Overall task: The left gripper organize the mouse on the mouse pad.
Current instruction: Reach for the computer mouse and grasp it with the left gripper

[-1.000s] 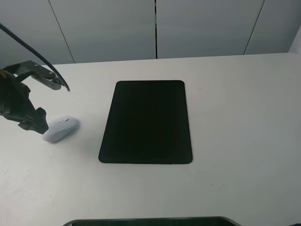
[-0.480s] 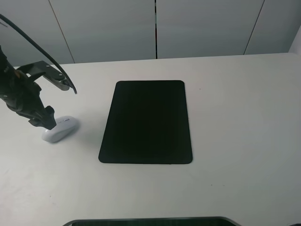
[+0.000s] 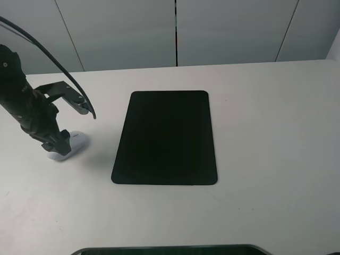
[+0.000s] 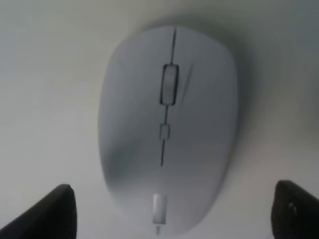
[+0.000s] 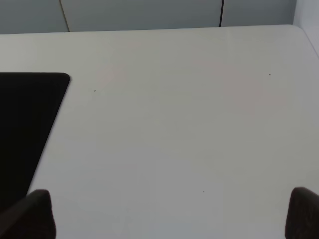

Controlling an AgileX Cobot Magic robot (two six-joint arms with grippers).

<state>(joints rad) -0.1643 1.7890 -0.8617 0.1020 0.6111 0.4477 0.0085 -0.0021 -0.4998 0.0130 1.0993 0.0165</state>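
Note:
The white mouse lies on the table left of the black mouse pad, apart from it and half hidden by my arm. My left gripper hangs right over it, open. In the left wrist view the mouse fills the picture, scroll wheel on top, and the left gripper has one dark fingertip on each side of its near end. I cannot tell whether the tips touch it. My right gripper is open over bare table, with a corner of the mouse pad beside it.
The white table runs to a grey panelled wall at the back. A dark flat edge shows at the very front of the exterior view. A black cable arcs over the left arm.
My left arm has swung right and lowered over the mouse, so its fingers now stand on both sides of it. The mouse and pad have stayed put.

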